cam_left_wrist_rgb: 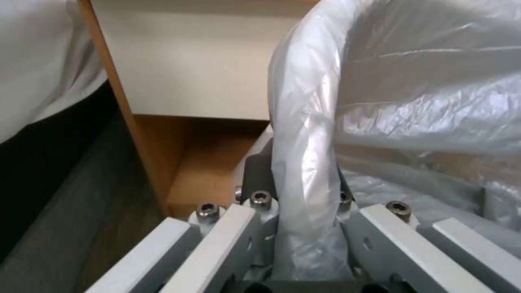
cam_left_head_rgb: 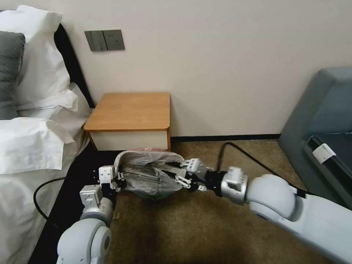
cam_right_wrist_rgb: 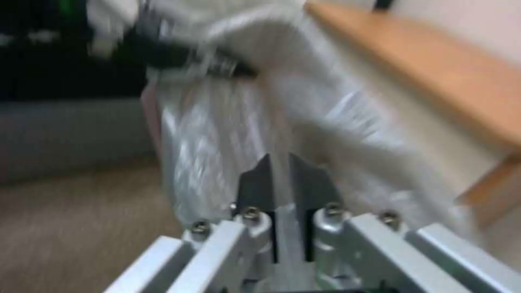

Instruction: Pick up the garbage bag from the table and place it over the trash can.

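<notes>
1. Nearest the robot, the left tool (cam_left_head_rgb: 118,182) sits low at the near-left side of the bag's mouth, forearm rising almost straight up from the shoulder at the bottom of the head view. Its fingers are closed on a fold of the thin, crinkly, translucent grey plastic garbage bag (cam_left_head_rgb: 150,172); in the left wrist view that fold (cam_left_wrist_rgb: 304,162) runs up from between the pinched jaws.

2. The right tool (cam_left_head_rgb: 183,176) reaches in from the right with its arm stretched nearly level across the brown carpet (cam_left_head_rgb: 205,227), wrist turned toward the left tool. It is still closing on the film, a strip of bag (cam_right_wrist_rgb: 282,162) passing between its dark fingertips (cam_right_wrist_rgb: 255,187).

3. The bag hangs spread between the two tools, mouth open, its pink rim (cam_left_head_rgb: 146,149) showing at the far edge. It appears draped on the trash can, whose body is hidden under the plastic.

4. To do this step well, I judge the two tools should keep even outward tension so the mouth stays wide, then lower together until the rim hooks below the bin's lip on both sides. Uneven pulling could tear the thin film or slip it off.

5. Just beyond stands the small square nightstand, its orange-brown wooden tabletop (cam_left_head_rgb: 132,110) bare, against the wall.
</notes>
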You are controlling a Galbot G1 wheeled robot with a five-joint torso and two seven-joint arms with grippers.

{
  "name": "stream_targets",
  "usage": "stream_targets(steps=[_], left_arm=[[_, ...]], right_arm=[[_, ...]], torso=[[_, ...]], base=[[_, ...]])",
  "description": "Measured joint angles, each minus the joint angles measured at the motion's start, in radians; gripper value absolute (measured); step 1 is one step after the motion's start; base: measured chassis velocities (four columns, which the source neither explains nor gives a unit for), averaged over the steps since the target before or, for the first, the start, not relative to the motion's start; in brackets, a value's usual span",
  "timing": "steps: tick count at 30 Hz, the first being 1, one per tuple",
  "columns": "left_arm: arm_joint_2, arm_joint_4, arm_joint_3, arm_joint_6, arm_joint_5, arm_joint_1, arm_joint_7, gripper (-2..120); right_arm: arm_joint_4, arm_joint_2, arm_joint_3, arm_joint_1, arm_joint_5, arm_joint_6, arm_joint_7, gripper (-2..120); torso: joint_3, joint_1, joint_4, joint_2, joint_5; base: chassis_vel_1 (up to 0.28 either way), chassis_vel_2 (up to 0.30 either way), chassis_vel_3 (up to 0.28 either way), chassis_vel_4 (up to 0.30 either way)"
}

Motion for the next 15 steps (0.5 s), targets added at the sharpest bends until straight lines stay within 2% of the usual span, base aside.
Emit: stream_targets(steps=[1,2,6,7,10,15], left_arm=[[0.000,0.000,0.000,0.000,0.000,0.000,0.000,3],[-0.003,0.000,0.001,0.000,0.003,0.006,0.000,3],[-0.010,0.001,0.001,-0.001,0.013,0.017,0.000,3],[-0.010,0.001,0.001,-0.001,0.013,0.017,0.000,3],[-0.014,0.008,0.001,-0.003,0.023,0.019,0.000,3],[-0.016,0.011,0.002,-0.005,0.030,0.019,0.000,3]], right_arm=[[0.000,0.000,0.000,0.000,0.000,0.000,0.000,5],[-0.022,0.021,-0.046,0.036,0.000,-0.023,0.009,0],[-0.084,0.086,-0.142,0.142,0.002,-0.075,0.032,0],[-0.084,0.086,-0.142,0.142,0.002,-0.075,0.032,0],[-0.158,0.146,-0.236,0.262,0.010,-0.092,0.041,0],[-0.222,0.194,-0.304,0.325,0.013,-0.097,0.045,0]], torso=[[0.000,0.000,0.0000,0.000,0.0000],[0.000,0.000,0.0000,0.000,-0.0001],[0.000,0.000,0.0002,0.000,-0.0002],[0.000,0.000,0.0002,0.000,-0.0002],[0.000,0.000,0.0000,0.000,-0.0004],[0.000,0.000,0.0001,0.000,-0.0002]], base=[[0.000,0.000,0.000,0.000],[0.000,0.000,0.000,0.000],[0.000,0.000,0.000,0.000],[0.000,0.000,0.000,0.000],[0.000,0.000,0.000,0.000],[0.000,0.000,0.000,0.000]])
